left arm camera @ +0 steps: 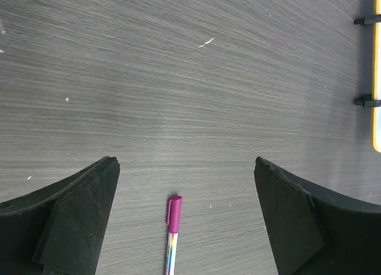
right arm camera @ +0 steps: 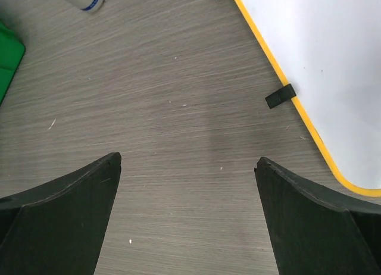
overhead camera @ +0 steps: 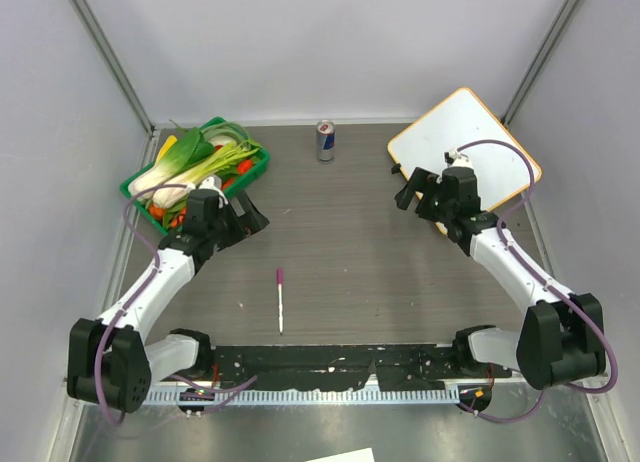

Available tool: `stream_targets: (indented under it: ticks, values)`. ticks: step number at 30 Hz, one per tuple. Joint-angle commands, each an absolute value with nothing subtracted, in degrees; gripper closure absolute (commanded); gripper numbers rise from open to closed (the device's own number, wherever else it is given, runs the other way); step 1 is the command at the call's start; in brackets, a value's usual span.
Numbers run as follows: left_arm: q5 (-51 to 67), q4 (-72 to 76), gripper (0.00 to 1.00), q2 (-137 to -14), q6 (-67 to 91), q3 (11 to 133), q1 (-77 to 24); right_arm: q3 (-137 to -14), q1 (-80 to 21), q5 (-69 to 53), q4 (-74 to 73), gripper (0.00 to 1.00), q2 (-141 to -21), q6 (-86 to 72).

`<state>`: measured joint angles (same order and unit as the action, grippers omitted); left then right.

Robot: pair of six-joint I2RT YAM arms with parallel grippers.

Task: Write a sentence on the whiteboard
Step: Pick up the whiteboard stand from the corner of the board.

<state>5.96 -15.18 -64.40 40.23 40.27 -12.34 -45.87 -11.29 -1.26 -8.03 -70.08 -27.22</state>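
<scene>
The whiteboard (overhead camera: 465, 134) lies at the table's far right, white with an orange rim and two black clips on its left edge. Its visible face is plain white; the sentence is out of view. A marker with a magenta cap (overhead camera: 280, 300) lies on the table's middle near the front. My left gripper (overhead camera: 254, 220) is open and empty, and in the left wrist view the marker's cap (left arm camera: 173, 214) lies on the table between and below the fingers. My right gripper (overhead camera: 406, 194) stands open and empty just left of the whiteboard's rim (right arm camera: 280, 66).
A green basket (overhead camera: 138, 182) of vegetables stands at the back left, close behind my left gripper. A drinks can (overhead camera: 325, 140) stands upright at the back middle. Grey walls close in the table on three sides.
</scene>
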Motion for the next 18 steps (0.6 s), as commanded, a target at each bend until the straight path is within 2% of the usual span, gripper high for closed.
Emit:
stream_targets:
  ticks: [1, 9, 18]
  values:
    - [9.9, -9.9, 0.00, -66.3, 38.6, 40.2, -12.0, -49.6, -12.0, -2.3, -8.4, 0.01, -70.8, -27.7]
    - [16.3, -7.4, 0.00, -68.0, 35.9, 40.3, -12.1, -51.7, -13.1, -0.3, -10.2, 0.01, -73.6, -27.3]
    - [19.9, -4.7, 0.00, -71.1, 38.5, 41.2, -12.2, -58.3, -16.8, 14.2, -22.0, 0.01, -78.4, -27.6]
